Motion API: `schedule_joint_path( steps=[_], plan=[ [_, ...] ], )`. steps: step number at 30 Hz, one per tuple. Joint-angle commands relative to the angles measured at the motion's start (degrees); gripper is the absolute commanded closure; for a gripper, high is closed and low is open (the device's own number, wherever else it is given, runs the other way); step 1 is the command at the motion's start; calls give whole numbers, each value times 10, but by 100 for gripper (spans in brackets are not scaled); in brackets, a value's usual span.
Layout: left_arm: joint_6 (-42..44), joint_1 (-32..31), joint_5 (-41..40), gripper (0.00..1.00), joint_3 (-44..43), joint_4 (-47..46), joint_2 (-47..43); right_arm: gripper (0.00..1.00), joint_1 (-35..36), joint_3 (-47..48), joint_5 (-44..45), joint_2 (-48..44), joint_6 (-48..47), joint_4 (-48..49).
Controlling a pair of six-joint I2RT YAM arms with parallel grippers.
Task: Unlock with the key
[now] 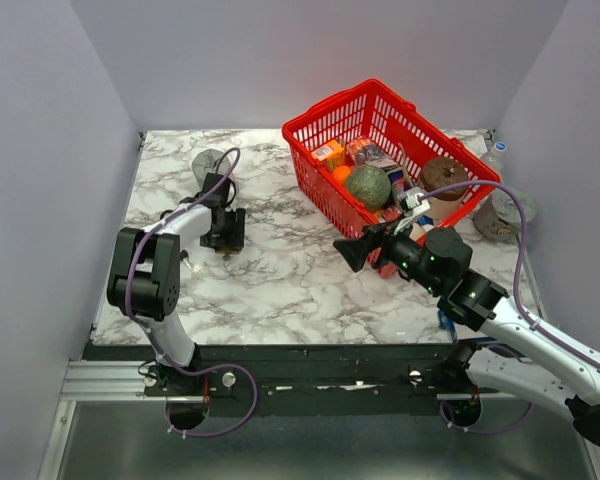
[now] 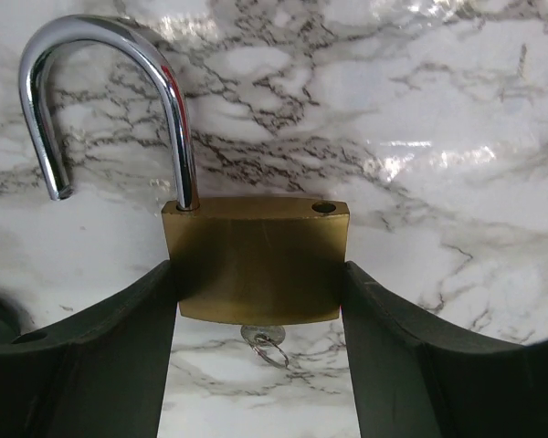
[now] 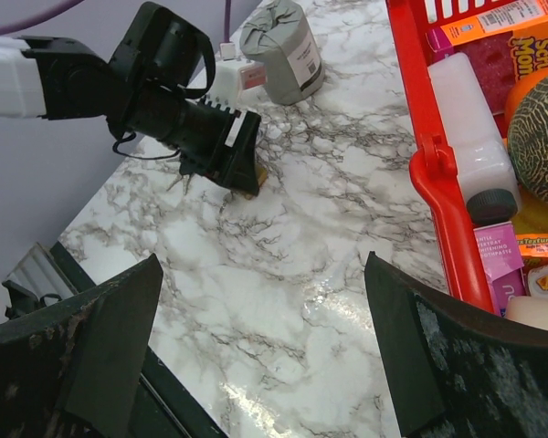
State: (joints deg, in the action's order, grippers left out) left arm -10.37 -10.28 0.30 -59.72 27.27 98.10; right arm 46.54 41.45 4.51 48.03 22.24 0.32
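Observation:
A brass padlock [image 2: 256, 265] lies flat on the marble table, its chrome shackle [image 2: 110, 91] swung open and out of one hole. My left gripper [image 2: 258, 278] is shut on the padlock's body, one finger against each side. The key [image 2: 260, 336] sticks in the padlock's bottom; only its small silver head and a wire ring show. From above, the left gripper [image 1: 225, 232] is at the table's left. My right gripper [image 1: 350, 250] hangs open over the middle of the table with nothing between its fingers [image 3: 110, 338].
A red basket [image 1: 460, 160] full of groceries stands at the back right, close to the right arm. A grey cylinder [image 1: 208, 163] stands behind the left gripper. A jar [image 1: 500, 215] sits at the right edge. Grey walls close in three sides.

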Motion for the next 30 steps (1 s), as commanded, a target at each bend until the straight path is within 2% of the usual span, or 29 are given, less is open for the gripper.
schedule_joint_path(
  steps=[1, 13, 16, 17, 19, 20, 22, 26, 30],
  plan=[
    [21, 21, 18, 100, -57, 23, 38, 0, 1, -8, 1, -12, -2, 3],
    [40, 39, 12, 100, -102, 37, 81, 0, 2, -12, 7, -17, -4, -2],
    [33, 38, 17, 87, -101, 35, 79, 0, 1, -14, 9, -18, -4, -1],
    [33, 39, 11, 77, -100, 34, 75, 0, 1, -15, 9, -19, -4, -1],
    [29, 39, 8, 66, -96, 29, 71, 0, 1, -15, 9, -18, -4, -1],
    [27, 39, 9, 54, -95, 25, 66, 0, 1, -15, 9, -19, -4, -2],
    [25, 39, 8, 43, -92, 21, 60, 0, 1, -16, 8, -17, -3, -1],
    [23, 38, 8, 15, -82, 5, 35, 0, 1, -17, 8, -18, 0, -1],
    [24, 38, 14, 1, -72, -12, 9, 0, 1, -17, 9, -18, 2, -1]
  ],
)
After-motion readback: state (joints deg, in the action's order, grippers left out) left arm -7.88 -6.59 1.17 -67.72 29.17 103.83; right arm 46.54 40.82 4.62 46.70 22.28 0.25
